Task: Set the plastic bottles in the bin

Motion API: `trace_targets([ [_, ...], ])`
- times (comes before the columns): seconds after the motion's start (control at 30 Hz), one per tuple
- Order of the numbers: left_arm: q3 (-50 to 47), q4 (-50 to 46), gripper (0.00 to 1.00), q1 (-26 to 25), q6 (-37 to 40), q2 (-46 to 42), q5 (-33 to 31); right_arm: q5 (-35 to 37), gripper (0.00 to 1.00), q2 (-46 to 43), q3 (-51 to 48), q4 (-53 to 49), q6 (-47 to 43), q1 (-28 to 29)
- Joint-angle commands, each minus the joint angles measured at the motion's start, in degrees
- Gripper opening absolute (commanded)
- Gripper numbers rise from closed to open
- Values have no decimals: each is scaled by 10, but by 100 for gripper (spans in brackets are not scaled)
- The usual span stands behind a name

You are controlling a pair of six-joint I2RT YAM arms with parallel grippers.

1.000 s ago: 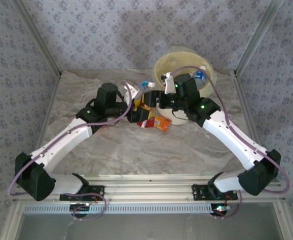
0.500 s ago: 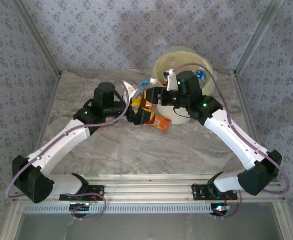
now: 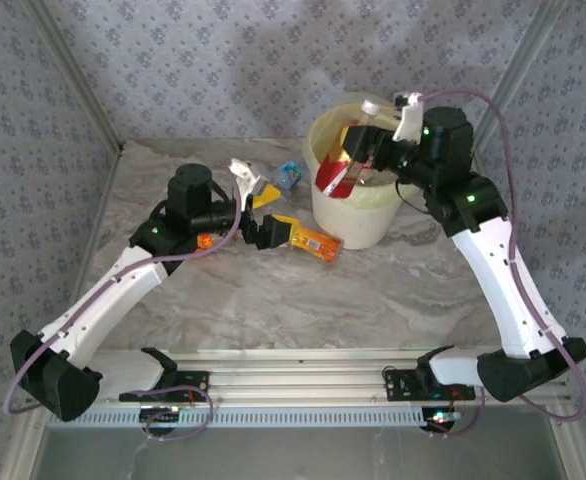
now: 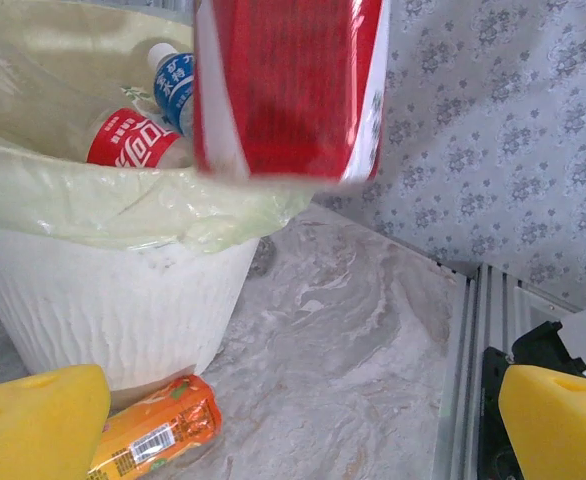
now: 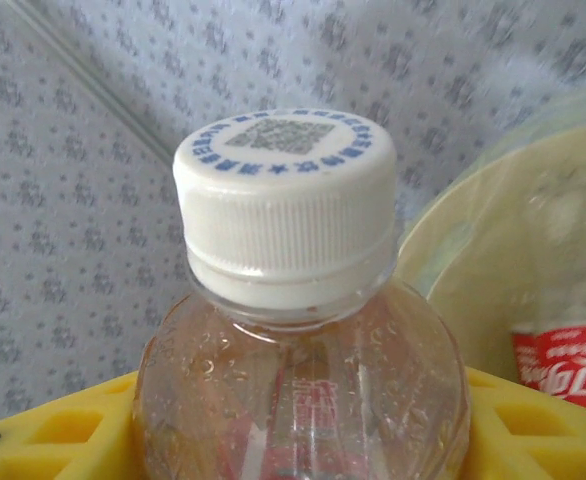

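Red plastic catches the eye from overhead: the right gripper (image 3: 365, 148) holds a red-labelled bottle (image 3: 335, 176) tilted over the mouth of the bin (image 3: 358, 228), jaws drawn in narrow on it. The left gripper (image 3: 270, 215) sits high over the table (image 3: 273, 300), jaws spread wide and holding nothing. From overhead it appears just beside an orange-labelled bottle (image 3: 311, 241) lying at the bin's foot, and a blue-labelled bottle (image 3: 291, 175) lies further back.

From the left wrist, the yellow pads (image 4: 33, 425) stand far apart at the bottom corners. The orange-labelled bottle lies by the bin wall, and more bottles (image 4: 133, 140) lie inside the bin.

From the right wrist, a white cap (image 5: 283, 195) and clear shoulder rise between the pads. Where they press is cut off, probably just below the shoulder.

I'd judge these bottles light, thin-walled and slick, quick to buckle. The orange one looks best taken across its middle, on the label, with a gentle squeeze.
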Motion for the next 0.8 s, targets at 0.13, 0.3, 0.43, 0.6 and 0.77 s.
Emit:
trace_targets([
  [0.13,-3,8,100,14,9,3,13,87,56,52,81,1,-26,-43],
  [0.3,-2,-2,99,15,18,3,7,93,56,120,156,-23,-50,-61],
  [0.43,-2,-8,100,15,23,3,2,67,56,178,218,-79,-93,-67],
  [0.6,-2,-10,100,15,23,6,1,12,56,237,286,-139,-139,-67],
  [0.77,-2,-12,100,15,27,7,0,7,58,281,333,-219,-181,-63],
])
